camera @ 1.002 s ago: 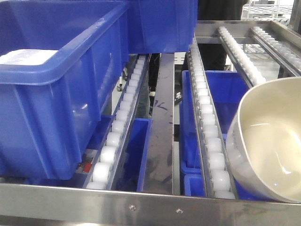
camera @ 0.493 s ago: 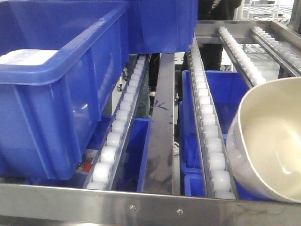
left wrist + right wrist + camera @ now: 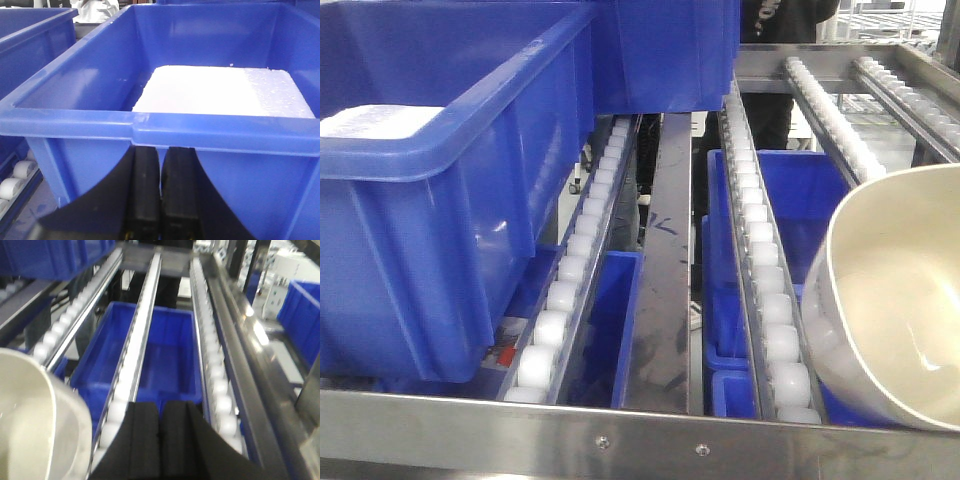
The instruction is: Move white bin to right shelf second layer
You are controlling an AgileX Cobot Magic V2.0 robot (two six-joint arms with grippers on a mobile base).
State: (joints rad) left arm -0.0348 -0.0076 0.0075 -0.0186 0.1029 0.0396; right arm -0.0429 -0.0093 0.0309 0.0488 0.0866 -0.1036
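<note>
The white bin [image 3: 890,300] lies tilted on its side at the right of the front view, open mouth facing the camera and up, leaning against a lane of white rollers on the right shelf second layer [image 3: 760,260]. In the right wrist view the white bin [image 3: 30,415] fills the lower left corner. My right gripper [image 3: 160,407] is shut and empty just to the right of it, above the roller lanes [image 3: 210,355]. My left gripper [image 3: 160,150] is shut with nothing held. Its tips sit under the rim of a blue crate [image 3: 200,130].
The large blue crate [image 3: 440,200] holding a white slab [image 3: 220,90] fills the left lanes, with another blue crate [image 3: 660,50] behind it. More blue crates [image 3: 790,190] sit on the level below [image 3: 150,355]. A steel front rail [image 3: 640,435] crosses the bottom.
The white bin keeps its place; only the glare inside it shifts. A dark-clothed figure behind the rack has moved a little.
</note>
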